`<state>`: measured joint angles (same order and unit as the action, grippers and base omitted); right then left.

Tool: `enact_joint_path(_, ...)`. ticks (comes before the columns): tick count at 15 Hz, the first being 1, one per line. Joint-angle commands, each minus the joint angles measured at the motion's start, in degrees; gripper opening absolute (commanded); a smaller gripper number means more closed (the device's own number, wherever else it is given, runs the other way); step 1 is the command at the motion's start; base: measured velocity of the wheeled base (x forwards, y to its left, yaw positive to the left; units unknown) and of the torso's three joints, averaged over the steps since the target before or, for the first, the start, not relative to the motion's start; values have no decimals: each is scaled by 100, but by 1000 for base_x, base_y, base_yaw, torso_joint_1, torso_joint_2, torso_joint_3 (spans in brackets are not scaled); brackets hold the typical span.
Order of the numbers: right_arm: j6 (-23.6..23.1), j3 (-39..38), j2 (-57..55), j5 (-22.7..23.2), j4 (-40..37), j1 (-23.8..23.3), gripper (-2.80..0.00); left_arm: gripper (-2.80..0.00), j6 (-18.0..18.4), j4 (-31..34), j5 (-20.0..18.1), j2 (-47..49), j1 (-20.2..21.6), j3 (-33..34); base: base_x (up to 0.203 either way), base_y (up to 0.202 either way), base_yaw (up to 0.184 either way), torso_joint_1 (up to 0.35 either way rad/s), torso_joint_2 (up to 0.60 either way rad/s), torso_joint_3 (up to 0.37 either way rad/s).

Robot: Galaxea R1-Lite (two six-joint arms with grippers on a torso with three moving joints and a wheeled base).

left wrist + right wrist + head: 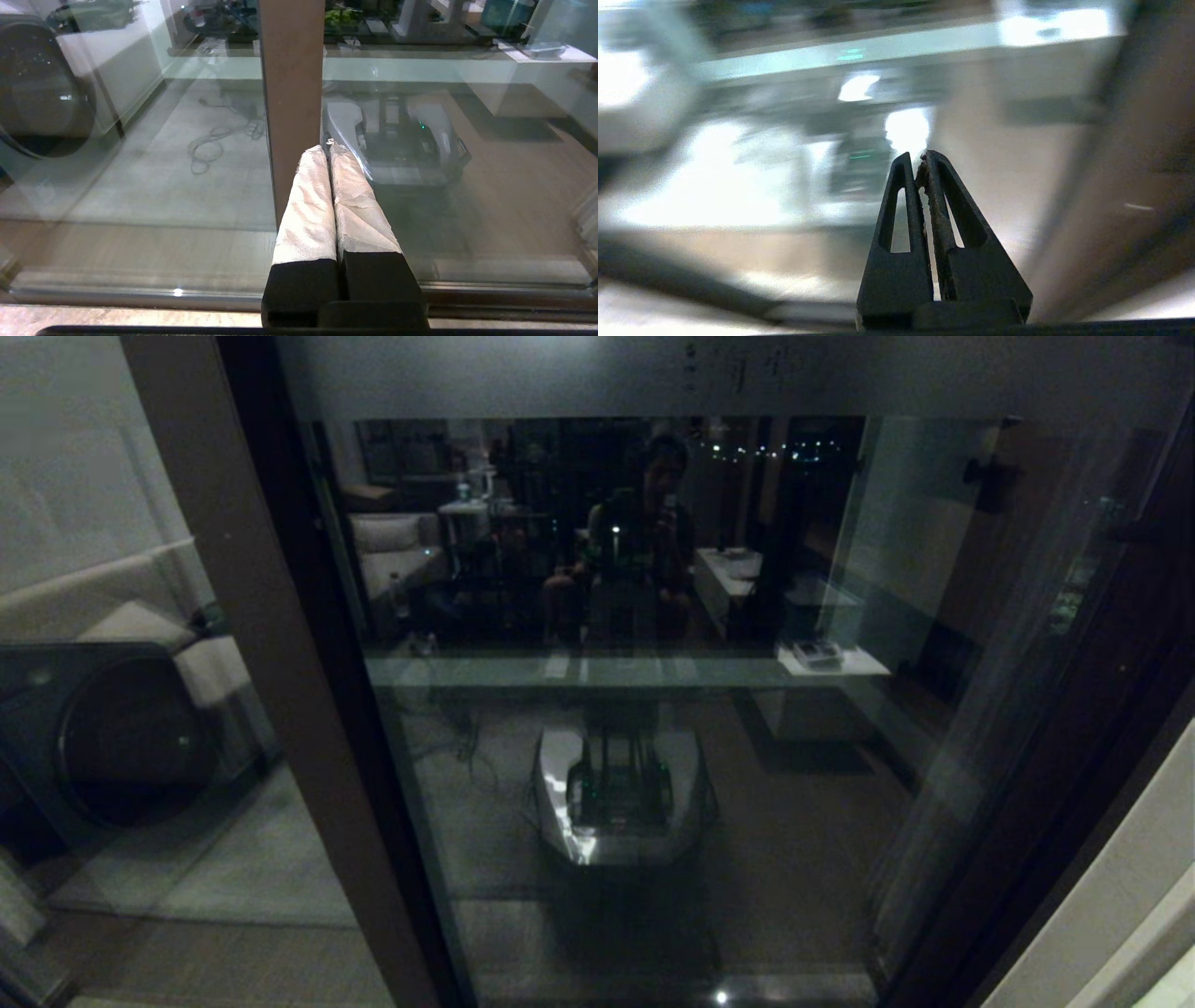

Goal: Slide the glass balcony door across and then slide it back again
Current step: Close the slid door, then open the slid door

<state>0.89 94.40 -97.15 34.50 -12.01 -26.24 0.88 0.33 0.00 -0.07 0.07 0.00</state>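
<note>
Two claws show, each only in its own wrist view; neither arm appears in the head view. Glass balcony door (pixel 635 728) fills the middle of the head view, dark brown stile (pixel 280 691) on its left edge, frosted band (pixel 728 373) with small characters across the top. Glass reflects the robot's own base (pixel 621 798), a seated person (pixel 644 541) and furniture behind. Left of the stile, through a second pane, a dark round-fronted appliance (pixel 112 737) stands low on the floor beside a pale sofa (pixel 112 588). Right edge of the view: dark frame, then a pale wall strip (pixel 1111 905). Left claw (pixel 329 147), parked, fingers wrapped in white tape, pressed together with nothing between them; tips point at the brown stile (pixel 292 93), apart from it. A cable (pixel 219 140) lies coiled on the floor reflected in the glass. Right claw (pixel 920 161): black slotted fingers closed tip to tip, nothing held; surroundings smeared, with a brown frame member (pixel 1125 177) slanting along one side.
</note>
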Motion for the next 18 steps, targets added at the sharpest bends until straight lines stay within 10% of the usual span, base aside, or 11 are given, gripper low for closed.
enact_joint_path(1, 71, -85, 152, 1307, -12, -287, -280, -280, 0, 2, 0, -1, 1, 9, 0, 0, 0, 0, 0, 0)
enact_joint_path(10, 102, 220, -35, 129, -24, -346, -280, -280, 0, 2, 0, -1, 1, 9, 0, 0, 0, 0, 0, 0)
enact_joint_path(11, 73, 220, -48, 35, -38, -346, 0, -280, 0, 2, 0, -1, 1, 9, 0, 0, 0, 0, 0, 0)
enact_joint_path(18, 57, 778, -690, -55, -52, -365, 0, -280, 0, 2, 0, -1, 1, 9, 0, 0, 0, 0, 0, 0)
